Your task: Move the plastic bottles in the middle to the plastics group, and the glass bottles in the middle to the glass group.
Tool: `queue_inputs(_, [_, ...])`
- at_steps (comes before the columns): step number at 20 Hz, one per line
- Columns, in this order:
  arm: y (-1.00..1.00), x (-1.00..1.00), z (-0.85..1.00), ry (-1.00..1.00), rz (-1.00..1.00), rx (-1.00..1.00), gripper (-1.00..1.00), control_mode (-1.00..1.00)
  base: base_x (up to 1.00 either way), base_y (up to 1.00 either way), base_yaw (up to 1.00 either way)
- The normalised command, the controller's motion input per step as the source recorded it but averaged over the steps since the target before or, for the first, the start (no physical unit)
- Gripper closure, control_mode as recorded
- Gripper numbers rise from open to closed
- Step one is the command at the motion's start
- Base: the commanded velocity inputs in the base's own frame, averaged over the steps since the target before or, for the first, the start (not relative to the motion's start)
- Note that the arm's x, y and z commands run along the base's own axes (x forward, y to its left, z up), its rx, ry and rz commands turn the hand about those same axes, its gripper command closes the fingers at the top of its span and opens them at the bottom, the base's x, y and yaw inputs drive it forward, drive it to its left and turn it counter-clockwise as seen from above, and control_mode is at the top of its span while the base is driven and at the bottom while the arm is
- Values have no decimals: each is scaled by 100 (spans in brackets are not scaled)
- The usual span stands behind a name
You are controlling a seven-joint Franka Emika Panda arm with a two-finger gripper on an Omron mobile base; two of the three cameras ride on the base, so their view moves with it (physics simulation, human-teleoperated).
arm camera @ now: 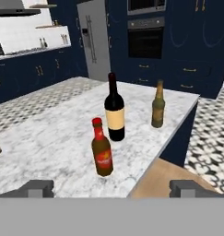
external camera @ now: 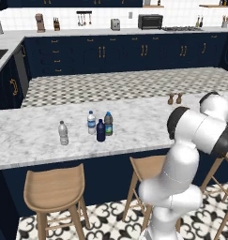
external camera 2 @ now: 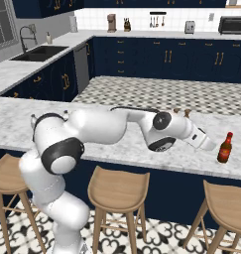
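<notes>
At counter's end, end effector [arm camera: 111, 188] open near amber bottle [arm camera: 102, 148]; fingertips cropped, prob apart

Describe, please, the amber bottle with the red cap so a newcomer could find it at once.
On the marble island counter, three bottles stand near its far end. Nearest the gripper is the amber bottle, shortest of them, with a red cap and orange-red label, beside the tall dark wine bottle.
</notes>
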Motion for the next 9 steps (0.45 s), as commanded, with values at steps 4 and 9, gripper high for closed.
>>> queue_inputs(4, [48, -41, 98, 2, 7, 14, -100, -100, 0, 0, 0])
queue_inputs(9, [65, -51, 84, 4, 12, 11, -100, -100, 0, 0, 0])
